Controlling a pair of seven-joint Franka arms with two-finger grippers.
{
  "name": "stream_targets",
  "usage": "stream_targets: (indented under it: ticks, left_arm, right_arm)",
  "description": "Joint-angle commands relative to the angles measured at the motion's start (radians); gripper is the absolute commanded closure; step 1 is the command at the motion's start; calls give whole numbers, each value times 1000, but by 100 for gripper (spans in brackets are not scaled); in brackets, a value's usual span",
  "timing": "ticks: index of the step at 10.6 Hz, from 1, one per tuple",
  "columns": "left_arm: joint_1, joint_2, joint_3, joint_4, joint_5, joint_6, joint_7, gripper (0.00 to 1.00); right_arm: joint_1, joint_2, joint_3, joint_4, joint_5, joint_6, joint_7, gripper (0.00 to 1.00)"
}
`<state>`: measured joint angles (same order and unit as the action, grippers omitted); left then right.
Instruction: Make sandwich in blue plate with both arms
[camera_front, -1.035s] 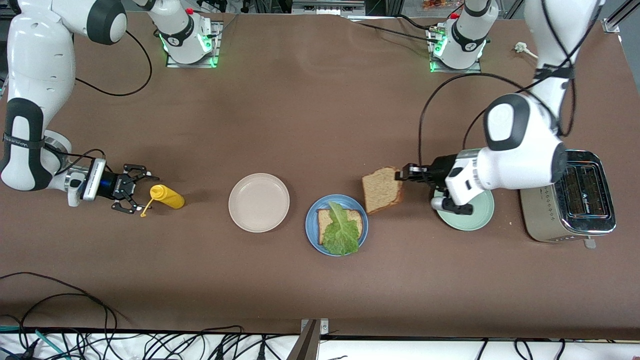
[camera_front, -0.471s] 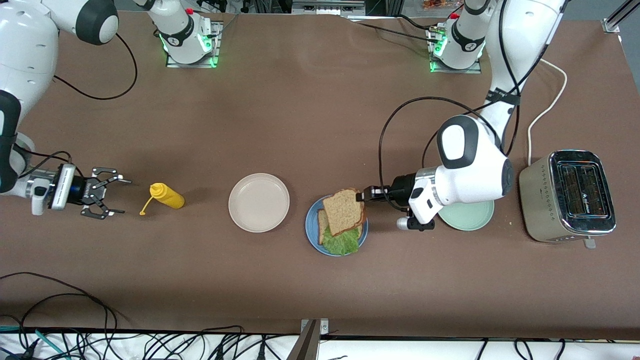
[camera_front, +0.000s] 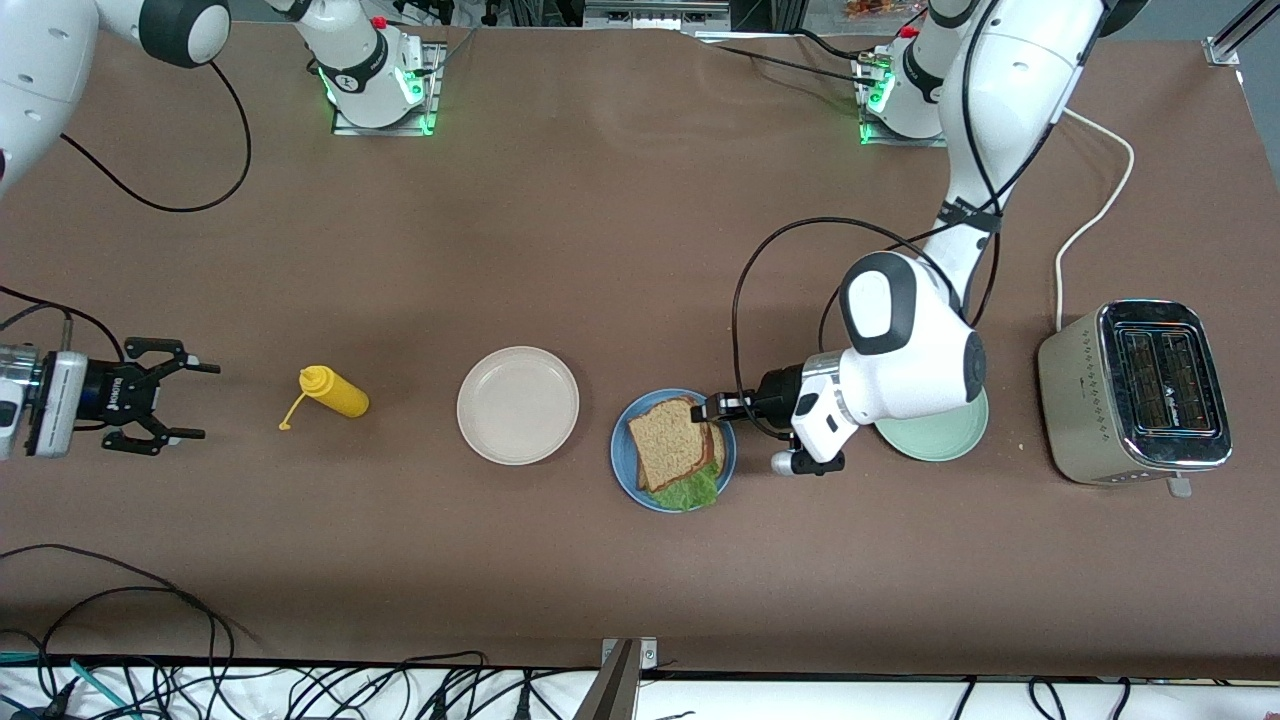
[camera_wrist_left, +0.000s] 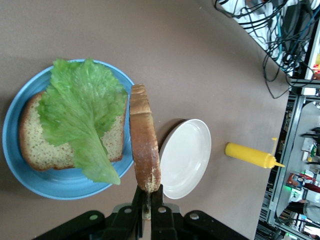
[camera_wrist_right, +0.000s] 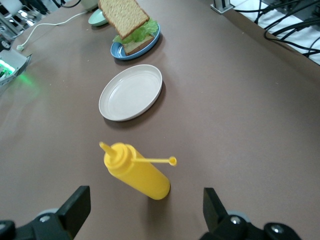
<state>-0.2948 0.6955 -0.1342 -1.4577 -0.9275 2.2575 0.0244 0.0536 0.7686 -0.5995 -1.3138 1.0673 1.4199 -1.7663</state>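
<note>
The blue plate (camera_front: 622, 462) holds a bread slice (camera_wrist_left: 35, 145) with a green lettuce leaf (camera_wrist_left: 85, 120) lying on it. My left gripper (camera_front: 712, 408) is shut on the crust edge of a second bread slice (camera_front: 670, 440). That slice hangs tilted low over the lettuce (camera_front: 690, 490). In the left wrist view the held slice (camera_wrist_left: 145, 150) shows edge-on between the shut fingers of the left gripper (camera_wrist_left: 147, 200). My right gripper (camera_front: 200, 401) stands open at the right arm's end of the table, apart from the plate, with nothing in it. The right wrist view shows the right gripper (camera_wrist_right: 145, 207) open and the tilted slice (camera_wrist_right: 122, 15) farther off.
A yellow mustard bottle (camera_front: 335, 393) lies between the right gripper and a beige-white plate (camera_front: 518, 404). A mint-green plate (camera_front: 945, 440) sits partly under the left arm. A steel toaster (camera_front: 1140, 395) stands at the left arm's end. Cables run along the table's front edge.
The left arm carried the bread slice from beside the mint plate to over the blue plate and lowered it toward the lettuce. The open right gripper drew back from the mustard bottle.
</note>
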Motion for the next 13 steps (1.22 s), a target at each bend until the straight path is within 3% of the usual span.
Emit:
stream_targets:
  ticks: [1,6,9,10,13]
  left_arm:
    - [-32,52,8,46,-33,28,8,100]
    - [-21,70,10,30,-30,27,147,100]
    - [2,72,10,10,-25,24,231,98]
    - [12,75,10,2,-25,24,235,77]
    - [26,96,11,-12,-36,24,235,41]
  right_arm:
    - [61,-95,-3,56,-143,-21,288,0]
    - [228,-231,-3,117,-422,-22,917,0]
    - [333,-299,-5,117,-620,-22,1135,0]
    - [371,-317,-3,117,-657,-24,1218,0]
    - [410,-359,3,114,-696,-42,1372,0]
